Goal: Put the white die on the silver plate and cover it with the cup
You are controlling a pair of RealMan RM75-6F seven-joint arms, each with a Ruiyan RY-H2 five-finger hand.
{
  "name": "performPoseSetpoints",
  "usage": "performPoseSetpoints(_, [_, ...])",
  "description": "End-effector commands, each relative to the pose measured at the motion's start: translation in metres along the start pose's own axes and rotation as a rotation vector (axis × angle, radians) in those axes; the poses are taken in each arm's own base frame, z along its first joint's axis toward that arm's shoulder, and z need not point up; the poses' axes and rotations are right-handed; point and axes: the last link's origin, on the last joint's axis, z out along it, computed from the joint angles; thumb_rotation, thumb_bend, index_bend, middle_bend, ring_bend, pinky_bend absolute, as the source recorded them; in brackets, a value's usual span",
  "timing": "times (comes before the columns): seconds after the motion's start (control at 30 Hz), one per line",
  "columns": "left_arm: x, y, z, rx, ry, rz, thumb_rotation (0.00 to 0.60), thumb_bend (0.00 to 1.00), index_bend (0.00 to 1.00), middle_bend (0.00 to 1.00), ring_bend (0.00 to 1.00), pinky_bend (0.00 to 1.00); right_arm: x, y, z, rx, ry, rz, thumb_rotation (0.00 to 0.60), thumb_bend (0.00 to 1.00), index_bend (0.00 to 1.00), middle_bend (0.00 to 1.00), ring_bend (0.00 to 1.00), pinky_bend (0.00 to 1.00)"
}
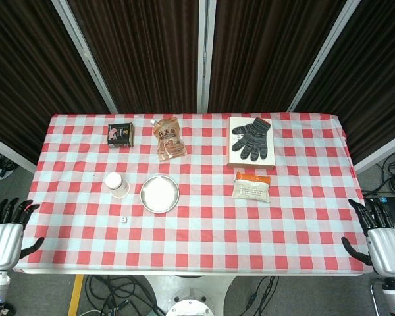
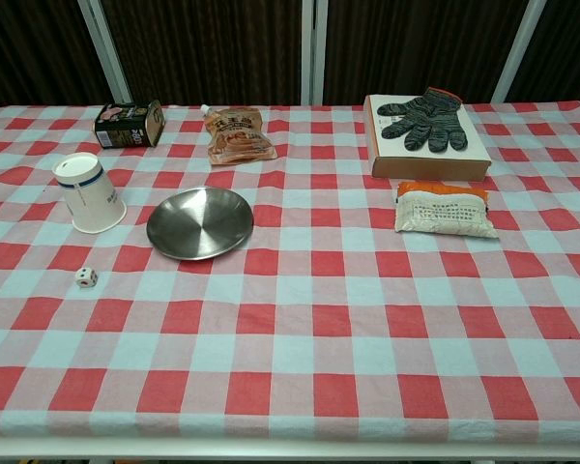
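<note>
your front strip of tabletop (image 2: 367, 387) lies open from edge to edge. on the left the die (image 2: 86, 277) sits apart from the upturned cup (image 2: 89, 193) and silver plate (image 2: 200, 222), those two just beside each other. the orange packet (image 2: 443, 209) and gloved box (image 2: 425, 140) crowd the right rear.

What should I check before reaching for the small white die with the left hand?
1. Small white die free on the checked tablecloth, nothing on it: ok.
2. Round silver metal plate empty and ready to take it: ok.
3. White paper cup close by, standing upside down beside the plate, apart from the die: ok.
4. Left hand empty, fingers apart, at the table's near left edge: ok.
5. Right hand clear of the work area, at the near right edge: ok.
6. Die's top face: cannot tell, too small.
</note>
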Motion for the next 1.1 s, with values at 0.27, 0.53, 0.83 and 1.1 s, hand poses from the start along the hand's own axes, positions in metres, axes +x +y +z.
performPoseSetpoints(0.27, [-0.002,0.004,0.010,-0.026,-0.048,-0.004,0.600,0.17,0.23,0.17,0.07,0.06,0.003,-0.004,0.008,0.013,0.010,-0.005,0.600,0.22,0.08,0.15,0.00,0.06])
performPoseSetpoints(0.53, [-0.002,0.029,0.036,-0.163,-0.134,-0.094,0.600,0.17,0.25,0.17,0.07,0.07,0.010,-0.005,0.012,0.026,0.035,-0.019,0.600,0.22,0.08,0.15,0.00,0.06])
performPoseSetpoints(0.83, [-0.027,0.070,0.078,-0.275,-0.211,-0.142,0.600,0.17,0.38,0.44,0.38,0.52,0.010,-0.005,0.017,0.016,0.030,-0.024,0.600,0.22,0.08,0.15,0.00,0.06])
performPoseSetpoints(1.1, [-0.062,0.103,0.102,-0.301,-0.355,-0.185,0.600,0.20,0.44,0.84,0.83,0.88,0.009,-0.004,0.022,0.005,0.017,-0.030,0.600,0.22,0.08,0.15,0.00,0.06])
